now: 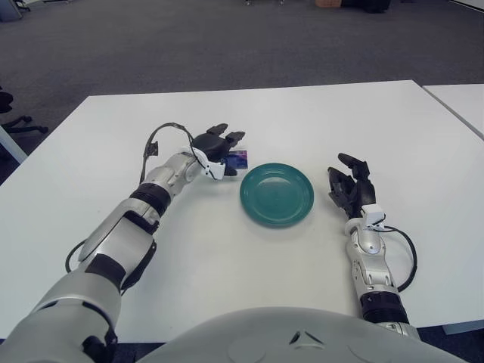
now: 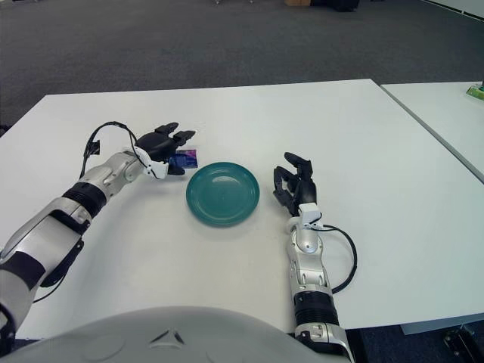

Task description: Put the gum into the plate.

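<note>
A small blue and purple gum pack (image 1: pixel 237 159) lies on the white table just left of the teal plate (image 1: pixel 277 193). My left hand (image 1: pixel 218 148) is over and around the gum. Its dark fingers are spread above the pack and the thumb is at its near side. I cannot tell whether they touch it. The pack is partly hidden by the hand. The plate has nothing in it. My right hand (image 1: pixel 349 186) shows to the right of the plate, fingers relaxed, holding nothing.
The white table (image 1: pixel 318 113) reaches far back and to both sides. A second white table (image 1: pixel 461 102) stands at the right with a narrow gap between. A black cable loops by my left wrist (image 1: pixel 155 144).
</note>
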Motion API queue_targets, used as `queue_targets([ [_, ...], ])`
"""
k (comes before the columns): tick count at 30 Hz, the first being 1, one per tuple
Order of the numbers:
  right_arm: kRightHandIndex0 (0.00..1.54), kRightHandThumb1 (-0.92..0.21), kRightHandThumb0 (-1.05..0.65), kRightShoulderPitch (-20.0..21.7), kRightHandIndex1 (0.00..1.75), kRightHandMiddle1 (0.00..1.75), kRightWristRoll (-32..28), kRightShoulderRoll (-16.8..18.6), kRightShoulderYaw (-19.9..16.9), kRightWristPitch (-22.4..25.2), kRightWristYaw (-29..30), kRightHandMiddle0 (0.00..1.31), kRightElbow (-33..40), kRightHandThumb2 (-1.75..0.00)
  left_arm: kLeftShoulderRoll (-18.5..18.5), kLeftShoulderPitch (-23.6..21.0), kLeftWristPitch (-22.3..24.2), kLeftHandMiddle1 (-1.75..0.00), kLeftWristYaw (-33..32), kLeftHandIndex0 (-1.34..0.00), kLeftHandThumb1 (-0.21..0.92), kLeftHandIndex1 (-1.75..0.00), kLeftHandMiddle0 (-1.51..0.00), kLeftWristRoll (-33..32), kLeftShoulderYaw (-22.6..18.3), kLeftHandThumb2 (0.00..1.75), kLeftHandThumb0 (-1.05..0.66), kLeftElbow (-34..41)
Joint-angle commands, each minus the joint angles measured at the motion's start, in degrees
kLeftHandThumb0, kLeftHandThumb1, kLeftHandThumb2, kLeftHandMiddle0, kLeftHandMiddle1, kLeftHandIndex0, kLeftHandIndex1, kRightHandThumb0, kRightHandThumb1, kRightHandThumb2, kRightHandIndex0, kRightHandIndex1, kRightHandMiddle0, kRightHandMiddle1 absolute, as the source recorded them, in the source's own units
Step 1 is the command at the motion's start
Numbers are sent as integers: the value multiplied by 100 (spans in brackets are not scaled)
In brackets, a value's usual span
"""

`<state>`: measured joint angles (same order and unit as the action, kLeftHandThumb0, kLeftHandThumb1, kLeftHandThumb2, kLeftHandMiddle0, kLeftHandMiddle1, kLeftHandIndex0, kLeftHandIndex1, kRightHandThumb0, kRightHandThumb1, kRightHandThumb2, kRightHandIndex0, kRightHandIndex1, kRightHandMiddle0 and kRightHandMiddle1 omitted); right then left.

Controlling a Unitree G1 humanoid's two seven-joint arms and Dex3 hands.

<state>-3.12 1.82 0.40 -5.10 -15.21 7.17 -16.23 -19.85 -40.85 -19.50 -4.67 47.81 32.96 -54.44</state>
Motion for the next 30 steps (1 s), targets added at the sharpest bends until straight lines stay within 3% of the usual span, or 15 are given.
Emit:
queue_targets([
  [1,43,-92,-52,-340,47,96,-46,23,-25,487,-20,9,-295,-53,35,-143,-40,-1,-137,0,92,-51,-13,63,109,44,-105,-227],
  [17,42,-91,-48,-391,54,97,-71,-67,-49,470,-73,11,-243,-55,244,-143,-3,-2,-199,0,92,-64,-17,20,331,42,-104,-952],
  [21,41,-89,-47,-421,57,99,-111,-65,-72,503,-100,11,-181,-58,320,-153,-18,-7,-433,-5,92,-92,-33,-36,311,36,-99,-1432],
  [22,40,-88,-46,-427,57,99,-117,-65,-76,509,-105,11,-168,-59,342,-159,-8,-49,-499,-12,92,-116,-36,-56,299,34,-95,-1572],
  [23,40,-88,-46,-434,57,99,-117,-67,-78,518,-108,11,-155,-59,370,-154,8,-67,-574,-15,92,-125,-36,-101,265,32,-94,-1686],
  [24,40,-88,-46,-440,58,100,-119,-70,-81,526,-111,11,-142,-60,392,-153,15,-102,-630,-21,92,-143,-40,-133,245,31,-90,-1764],
  [25,40,-87,-46,-446,59,100,-108,-73,-79,541,-108,11,-128,-61,426,-129,24,-125,-718,-26,92,-154,-43,-214,176,30,-88,-1797],
  [27,40,-87,-45,-460,60,100,-86,-80,-78,573,-105,11,-95,-62,479,-101,30,-149,-877,-37,92,-164,-57,-331,76,30,-82,-1836],
  [29,39,-87,-45,-472,61,100,-65,-85,-73,604,-101,11,-68,-62,508,-86,24,-162,-1049,-47,92,-169,-68,-398,31,31,-74,-1848],
  [30,39,-87,-45,-477,61,101,-59,-88,-71,617,-101,10,-57,-63,517,-81,19,-166,-1123,-48,76,-171,-74,-415,24,59,-63,-1852],
])
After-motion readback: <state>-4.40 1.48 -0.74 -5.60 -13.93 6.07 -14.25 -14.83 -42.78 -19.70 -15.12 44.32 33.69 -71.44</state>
